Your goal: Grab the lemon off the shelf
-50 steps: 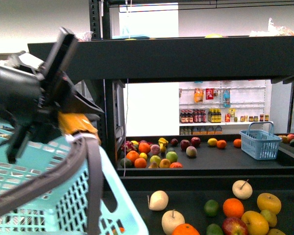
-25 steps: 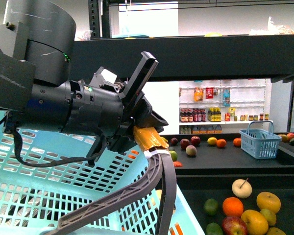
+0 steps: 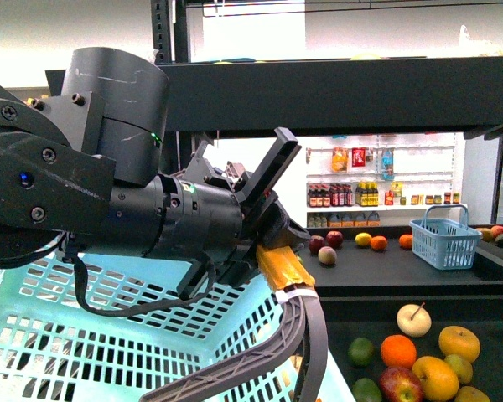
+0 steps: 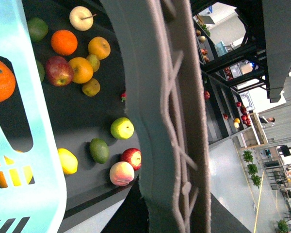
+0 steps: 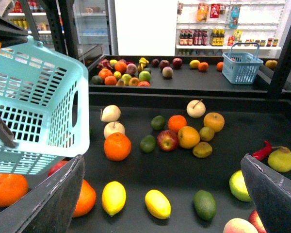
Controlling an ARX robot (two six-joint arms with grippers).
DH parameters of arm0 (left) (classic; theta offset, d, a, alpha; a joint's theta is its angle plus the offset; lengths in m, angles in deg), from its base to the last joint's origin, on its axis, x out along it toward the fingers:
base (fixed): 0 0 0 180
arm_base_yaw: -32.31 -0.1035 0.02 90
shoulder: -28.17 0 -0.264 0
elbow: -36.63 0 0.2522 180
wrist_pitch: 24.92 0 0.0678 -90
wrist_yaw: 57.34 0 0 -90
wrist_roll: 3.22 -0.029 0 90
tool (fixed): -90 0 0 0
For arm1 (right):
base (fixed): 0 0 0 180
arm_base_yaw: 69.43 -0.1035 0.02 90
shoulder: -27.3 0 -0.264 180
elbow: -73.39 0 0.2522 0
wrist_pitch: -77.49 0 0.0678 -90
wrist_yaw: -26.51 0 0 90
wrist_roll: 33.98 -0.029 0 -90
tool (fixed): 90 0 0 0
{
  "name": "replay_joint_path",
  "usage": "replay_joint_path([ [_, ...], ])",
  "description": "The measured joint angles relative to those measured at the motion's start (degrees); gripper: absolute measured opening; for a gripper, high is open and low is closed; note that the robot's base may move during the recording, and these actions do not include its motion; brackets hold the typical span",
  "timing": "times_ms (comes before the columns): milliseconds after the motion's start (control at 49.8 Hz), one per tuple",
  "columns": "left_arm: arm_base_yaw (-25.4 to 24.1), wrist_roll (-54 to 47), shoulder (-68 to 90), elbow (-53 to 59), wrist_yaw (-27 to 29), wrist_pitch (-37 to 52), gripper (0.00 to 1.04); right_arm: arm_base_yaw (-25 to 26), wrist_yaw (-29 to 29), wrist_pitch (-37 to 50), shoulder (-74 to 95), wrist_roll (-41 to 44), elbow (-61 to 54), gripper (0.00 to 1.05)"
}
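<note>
Two pincers, we note: the left pincer (image 3: 287, 280) clamps the basket handle (image 3: 307, 337) that runs toward six o'clock in the front view, the right pincer (image 5: 162, 162) gapes above the shelf (image 5: 262, 126), where the lemon (image 5: 157, 204) lies between its fingers.

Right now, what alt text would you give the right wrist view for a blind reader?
Two lemons lie on the dark shelf among scattered fruit, framed by the open right gripper; a tilted teal basket is nearby.
</note>
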Motion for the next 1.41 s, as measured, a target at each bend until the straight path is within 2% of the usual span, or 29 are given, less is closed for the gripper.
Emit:
replay_joint_path([
  [261,0.28,-0.87,0.22,0.0,0.35,0.22,0.08,0.02,0.0,0.0,0.0,0.0,0.0,0.97],
  [281,0.28,-0.87,0.22,0.0,0.35,0.22,0.08,-0.2,-0.92,0.2,0.04,0.46,-0.07,0.97],
  [402,0.28,-0.85,0.22,0.0,0.28,0.22,0.08,-5.4,-19.32,8.72,2.78,7.17,-0.09,0.97],
  [442,0.31,-0.92,0.22,0.0,0.37,0.22,0.08,-5.09,-21.55,10.45,5.31,7.93,0.0,0.97],
  [482,0.33,-1.07,0.22,0.0,0.35,0.22,0.08,-4.15,-21.44,12.11,8.09,8.15,0.04,0.97],
  [602,0.44,-1.14,0.24,0.0,0.28,0.22,0.08,1.33,-14.91,21.44,22.8,8.0,2.51,0.97],
  [703,0.44,-1.11,0.24,0.0,0.39,0.22,0.08,7.02,-7.67,30.69,39.36,7.19,9.49,0.97],
  [783,0.44,-1.2,0.24,0.0,0.37,0.22,0.08,9.22,-3.41,33.94,51.45,6.82,15.74,0.97],
  [863,0.44,-1.16,0.24,0.0,0.35,0.22,0.08,9.84,0.76,32.57,63.67,6.03,22.34,0.97],
  [984,0.46,-1.16,0.24,-0.02,0.24,0.22,0.08,9.57,6.64,25.62,87.01,4.31,35.58,0.97],
  [1184,0.46,-1.29,0.37,-0.02,0.22,0.22,0.08,8.13,8.22,21.14,109.02,5.18,53.24,0.97],
  [1405,0.46,-1.29,0.37,-0.02,0.31,0.22,0.08,6.91,11.17,14.88,125.7,7.89,68.65,0.97],
])
